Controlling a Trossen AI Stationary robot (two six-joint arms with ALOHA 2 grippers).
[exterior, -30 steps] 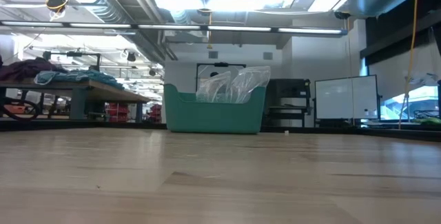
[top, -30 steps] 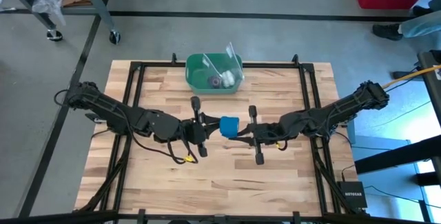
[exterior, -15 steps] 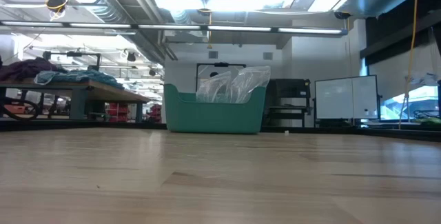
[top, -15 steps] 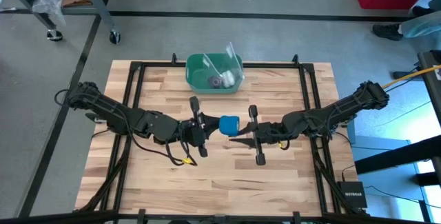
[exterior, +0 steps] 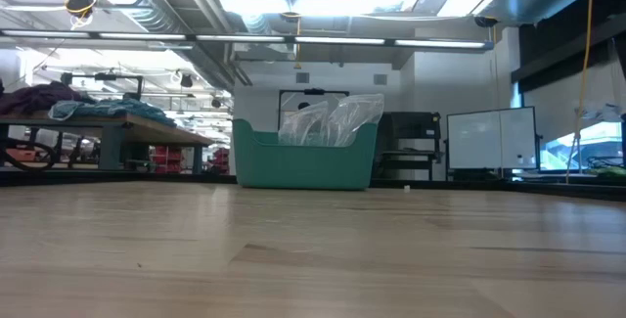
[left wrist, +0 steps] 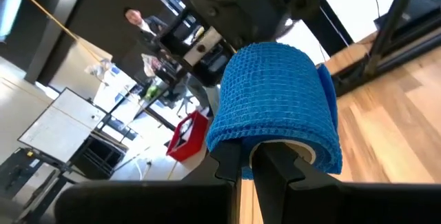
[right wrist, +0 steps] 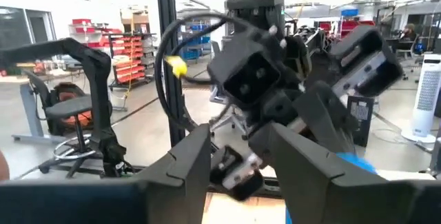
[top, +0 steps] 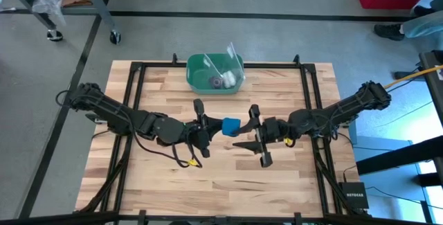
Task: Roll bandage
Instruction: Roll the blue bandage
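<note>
Bandage (left wrist: 275, 103): compact bright blue fabric roll, held above mid-table, pinched in the clamped left gripper (top: 205, 128). Right gripper (top: 243, 133): fingers parted, empty, just beside it. Judgement: firm pinch needed against unwinding. Beyond: green plastic bin (top: 214, 73).

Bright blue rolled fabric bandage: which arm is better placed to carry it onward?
Left. The left gripper is shut on the bright blue rolled fabric bandage; the right gripper sits beside it, jaws open.
</note>
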